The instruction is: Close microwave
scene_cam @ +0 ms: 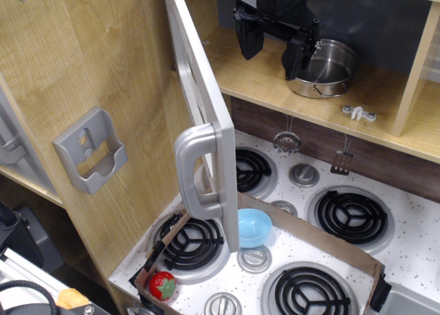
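**Microwave door wide open, waiting for a push**

The microwave (206,115) shows mainly as its silver-grey door, swung far out from the wooden cabinet and seen nearly edge-on above the stove top. Its thick handle (196,170) runs vertically on the free edge, just above a small blue bowl (253,227).

The door looks like thin moulded plastic — probably light, stiff and smooth, swinging freely on its hinge. A grip seems unnecessary; pressing on the broad outer face near the handle side, far from the hinge, should give the most leverage. The handle itself looks sturdy enough to hook or push against.

The gripper (275,43) hangs inside the upper shelf beside a steel pot (323,69), well apart from the door. Its fingers (249,38) point down, spread apart and grasping nothing.

No brand, label or readable writing is visible anywhere.
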